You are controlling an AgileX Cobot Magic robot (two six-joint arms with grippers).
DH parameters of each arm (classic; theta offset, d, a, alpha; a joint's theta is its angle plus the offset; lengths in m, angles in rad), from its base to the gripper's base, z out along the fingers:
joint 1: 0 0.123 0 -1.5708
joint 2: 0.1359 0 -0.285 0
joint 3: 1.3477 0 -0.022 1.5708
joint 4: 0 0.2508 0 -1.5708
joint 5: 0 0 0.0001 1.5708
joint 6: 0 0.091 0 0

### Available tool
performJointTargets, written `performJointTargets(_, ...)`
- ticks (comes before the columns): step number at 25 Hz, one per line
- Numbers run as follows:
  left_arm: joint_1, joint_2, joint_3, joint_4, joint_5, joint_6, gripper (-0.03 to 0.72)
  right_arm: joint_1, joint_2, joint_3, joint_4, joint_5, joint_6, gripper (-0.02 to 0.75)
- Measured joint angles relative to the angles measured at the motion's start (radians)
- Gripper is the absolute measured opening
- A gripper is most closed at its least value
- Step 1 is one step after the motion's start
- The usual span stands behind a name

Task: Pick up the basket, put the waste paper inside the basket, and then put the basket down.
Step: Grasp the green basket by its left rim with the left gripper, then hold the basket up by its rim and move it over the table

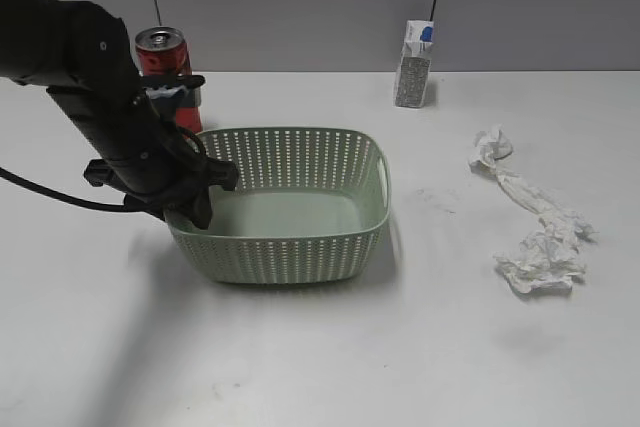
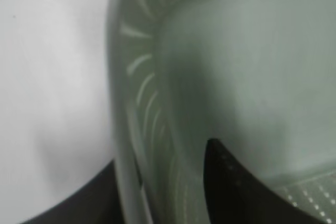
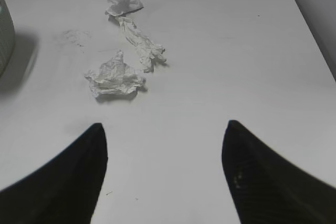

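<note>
Centrally on the white tabletop (image 1: 320, 367) sits the sage-green basket (image 1: 300, 237), upright, mouth facing up, its long axis running left to right across the exterior view, with one cut-out handle visible in its right end wall. At its left end the left gripper (image 1: 200, 202) comes down over the rim; in the left wrist view one dark finger (image 2: 226, 182) lies inside the slotted wall and the other outside it, so the jaws straddle the wall, but whether they are clamped on it or merely around it cannot be told from these views. Off to the right of the basket, well apart from it, lies the waste paper (image 1: 535, 222), a crumpled white strip twisted lengthwise; its long axis runs diagonally from a smaller knot at the far end, nearer the basket, to a larger wad at the near end, farther right. Seen from the right wrist, the right gripper (image 3: 165, 171) hangs above bare tabletop with its jaws spread wide and nothing between them, the paper ahead of it. Behind the basket's left end stands a red drinks can (image 1: 168, 72), and farther right at the back a small white-grey carton (image 1: 414, 65) with a blue cap.
</note>
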Motion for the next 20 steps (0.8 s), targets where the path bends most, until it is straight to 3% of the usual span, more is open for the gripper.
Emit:
performJointTargets(8,0.000,0.000,0.000,-0.030,-0.028,-0.002,0.009,0.000,0.000,0.000,0.000,0.000,0.000,0.518)
performJointTargets(20,0.000,-0.108,-0.033,0.006,-0.007,-0.004,-0.001,0.000,0.004,0.000,0.001,-0.001,0.001,0.518)
